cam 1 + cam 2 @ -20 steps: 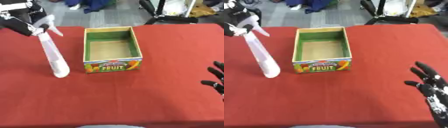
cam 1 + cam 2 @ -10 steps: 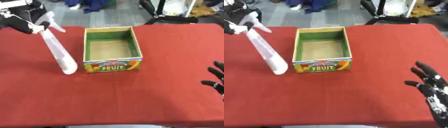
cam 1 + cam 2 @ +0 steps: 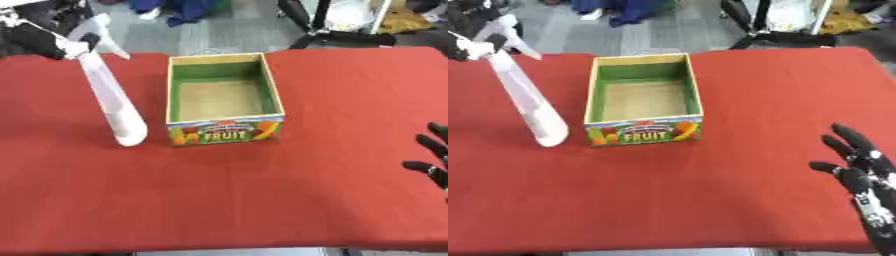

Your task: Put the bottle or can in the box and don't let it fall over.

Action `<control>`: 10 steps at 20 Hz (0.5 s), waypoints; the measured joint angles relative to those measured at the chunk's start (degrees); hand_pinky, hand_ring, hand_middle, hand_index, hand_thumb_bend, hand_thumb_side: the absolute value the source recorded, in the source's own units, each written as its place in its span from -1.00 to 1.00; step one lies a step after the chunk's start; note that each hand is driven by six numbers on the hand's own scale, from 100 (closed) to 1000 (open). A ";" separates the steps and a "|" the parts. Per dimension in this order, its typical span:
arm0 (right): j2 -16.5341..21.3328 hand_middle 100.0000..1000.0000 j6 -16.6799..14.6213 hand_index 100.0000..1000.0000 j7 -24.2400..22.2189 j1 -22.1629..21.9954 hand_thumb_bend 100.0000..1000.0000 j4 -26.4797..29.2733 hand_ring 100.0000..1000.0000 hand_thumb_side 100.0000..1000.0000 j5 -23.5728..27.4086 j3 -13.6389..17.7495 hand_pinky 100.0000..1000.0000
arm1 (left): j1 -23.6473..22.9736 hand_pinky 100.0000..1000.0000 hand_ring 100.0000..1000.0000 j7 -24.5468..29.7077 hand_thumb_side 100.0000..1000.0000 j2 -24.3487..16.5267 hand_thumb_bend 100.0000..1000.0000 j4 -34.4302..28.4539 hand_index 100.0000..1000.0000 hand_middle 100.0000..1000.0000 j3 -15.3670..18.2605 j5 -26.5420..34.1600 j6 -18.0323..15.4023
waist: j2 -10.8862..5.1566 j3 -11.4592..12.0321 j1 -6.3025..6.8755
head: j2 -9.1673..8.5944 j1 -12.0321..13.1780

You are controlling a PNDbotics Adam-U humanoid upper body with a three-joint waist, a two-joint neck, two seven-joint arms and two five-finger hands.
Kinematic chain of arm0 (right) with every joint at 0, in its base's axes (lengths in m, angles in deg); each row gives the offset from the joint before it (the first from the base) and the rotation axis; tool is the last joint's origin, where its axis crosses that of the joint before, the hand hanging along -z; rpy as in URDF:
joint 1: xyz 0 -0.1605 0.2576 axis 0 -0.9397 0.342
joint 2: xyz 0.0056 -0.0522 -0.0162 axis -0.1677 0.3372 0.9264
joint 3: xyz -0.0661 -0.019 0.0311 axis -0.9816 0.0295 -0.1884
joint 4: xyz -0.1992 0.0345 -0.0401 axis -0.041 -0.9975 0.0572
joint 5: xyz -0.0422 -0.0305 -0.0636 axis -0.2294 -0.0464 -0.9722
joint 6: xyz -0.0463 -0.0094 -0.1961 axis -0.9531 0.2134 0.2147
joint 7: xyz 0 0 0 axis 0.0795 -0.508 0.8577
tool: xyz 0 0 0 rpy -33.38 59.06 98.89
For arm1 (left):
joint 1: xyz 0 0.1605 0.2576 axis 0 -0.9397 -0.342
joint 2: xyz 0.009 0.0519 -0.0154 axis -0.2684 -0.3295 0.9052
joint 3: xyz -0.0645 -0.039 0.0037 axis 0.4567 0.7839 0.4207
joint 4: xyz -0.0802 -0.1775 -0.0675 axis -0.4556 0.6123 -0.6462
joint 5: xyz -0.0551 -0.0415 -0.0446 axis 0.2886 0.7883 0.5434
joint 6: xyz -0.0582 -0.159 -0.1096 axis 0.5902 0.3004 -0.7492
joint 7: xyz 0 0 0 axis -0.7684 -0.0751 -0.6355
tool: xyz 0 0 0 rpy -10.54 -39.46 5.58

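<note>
Change since earlier: over the last second the spray bottle (image 3: 112, 100) has been carried rightward, so that its base is now closer to the box (image 3: 224, 99); the box and the right hand (image 3: 861, 175) have kept their places.
Bottle position: the white spray bottle is seen to the left of the box, just beside its near-left corner, tilted, with the base towards the near right and the trigger head towards the far left. Whether the base rests on the tabletop (image 3: 219, 200) or is held just clear of it cannot be told.
Box: an open wooden box with a green lining and fruit print on its near wall is set at the middle of the red tabletop; nothing is seen inside it.
Left hand: the left hand (image 3: 44, 40) is curled round the neck of the bottle just under the trigger head, at the far left.
Right hand: the right hand is shown at the near right edge, fingers spread and straight, with nothing held or touched.
Done: the bottle has been gripped and brought alongside the box.
Left to do: by judgement, the bottle must yet be lifted over the left wall, righted, set down on the box floor and released without being toppled.
</note>
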 measured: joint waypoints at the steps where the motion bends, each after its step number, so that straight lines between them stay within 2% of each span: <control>1: 0.00 1.00 0.01 0.94 0.00 0.00 -1.00 0.00 1.00 0.00 0.00 0.00 0.52 | 0.42 -0.14 -0.35 -0.10 -0.56 -0.15 -1.00 -0.17 -0.11 -0.67 0.19 -0.30 -0.05 | -0.01 -0.02 0.13 | 0.05 0.00; 10: 0.09 1.00 0.44 0.94 -0.02 0.00 -1.00 0.00 1.00 0.00 0.00 0.01 0.52 | 5.87 -0.12 -0.34 -1.12 -0.56 -0.50 -1.00 -1.09 -0.11 -0.67 0.93 -3.28 -0.83 | -0.30 -0.86 0.83 | 0.47 -0.19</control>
